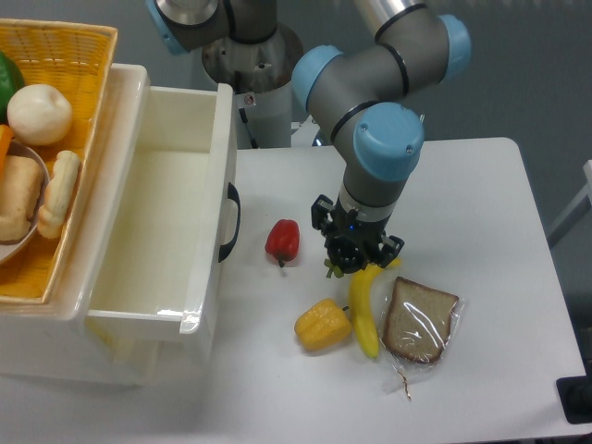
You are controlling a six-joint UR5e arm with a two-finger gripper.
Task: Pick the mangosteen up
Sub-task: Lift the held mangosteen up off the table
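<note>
My gripper (352, 262) hangs well above the desk (481, 203), over the top end of the banana (363, 310). The mangosteen (334, 268) is almost entirely hidden beneath it: all I can make out is a bit of green leafy cap poking out at the lower left edge of my gripper, with something dark right behind it. So the fruit sits directly under me, between the red pepper (283, 240) on one side and the banana on the other.

From this angle I cannot tell whether my gripper is spread around the fruit or already pressed onto it; the wrist body blocks the view.

As I judge it, I am well above grasp height and still moving. What remains is to make sure of the grip and that the fruit is off the desk; nothing here shows that plainly yet.

The yellow pepper (323, 325) lies just beside the banana, and a bagged slice of bread (421, 321) lies on its other side. The white bin (157, 213) is well apart.
</note>
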